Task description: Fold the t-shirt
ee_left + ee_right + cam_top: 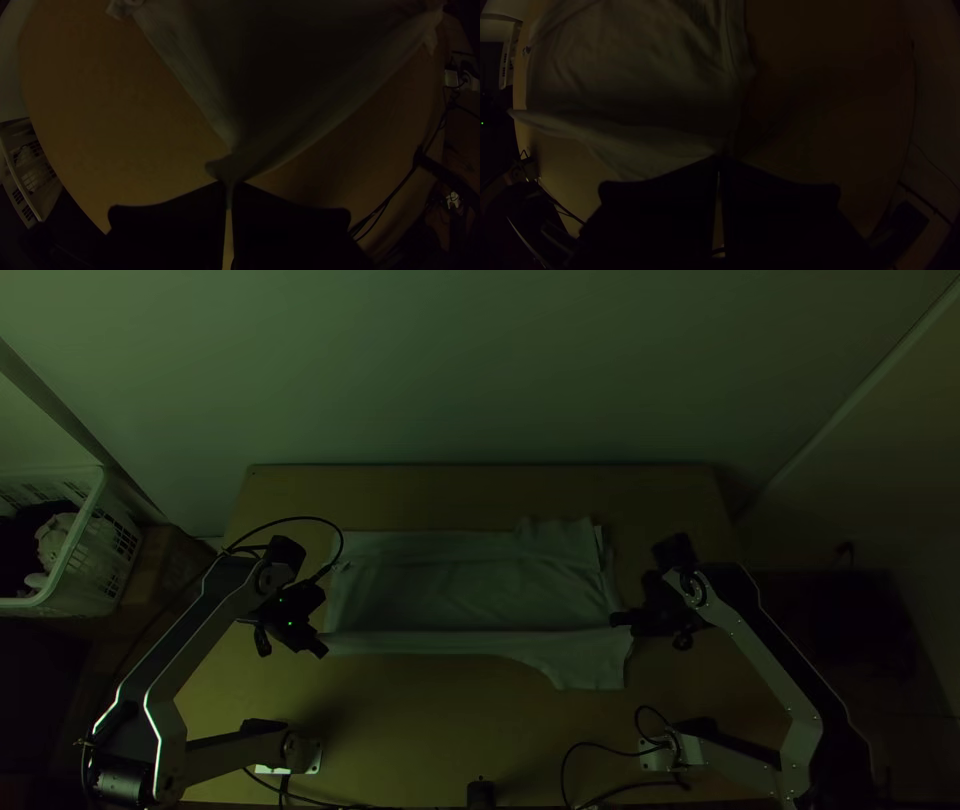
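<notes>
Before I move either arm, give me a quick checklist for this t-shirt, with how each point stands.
1. Left gripper has cloth: ok, pinched between its fingertips.
2. Right gripper has cloth: ok, pinched at its fingertips.
3. T-shirt free of creases: not ok, wrinkles cross its middle.
4. T-shirt within the table's edges: ok.
5. Left arm's cable loop clear of the t-shirt: cannot tell, they overlap in the top view.

Silver-grey links, black joints, thin black cables, wide black fingers
</notes>
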